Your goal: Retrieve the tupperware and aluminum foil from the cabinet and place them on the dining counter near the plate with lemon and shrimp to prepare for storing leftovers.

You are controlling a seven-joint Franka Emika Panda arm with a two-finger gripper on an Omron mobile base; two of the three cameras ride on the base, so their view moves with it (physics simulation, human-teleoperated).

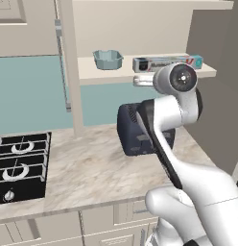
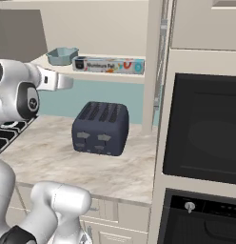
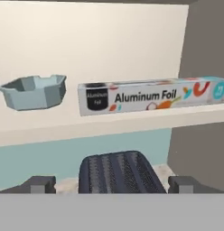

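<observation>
Progress is near nil, judging from how things lie. Tub [image 1: 108, 59] and foil [image 1: 167, 63] both sit on the cabinet [image 1: 68, 62] shelf, side by side and apart, the tub to the left and the foil box lying lengthwise along the shelf front to its right. The door stands swung out, so that first step looks done.

The gripper [image 3: 112, 184] hangs in front of the shelf, a little below its level and above the toaster [image 2: 100, 127], which stands on the desk [image 1: 87, 168] under the cabinet. Its fingers [image 3: 38, 184] are spread wide with nothing between them, and they touch neither tub nor foil. In the hand view the foil lies ahead and slightly right and the tub ahead to the left, so I cannot tell which one the arm means to take first; the hand seems closer in line with the near end of the foil.

Left to do, by my reckoning: reach in, close on one item, lift it clear of the shelf, carry it to the dining island, and set it by the plate; then come back for the second and do the same. The island and the plate are not where these cameras look, so the base will likely have to drive.

A hob [image 1: 17, 166] sits at the left of the desk, well away from the work.
</observation>
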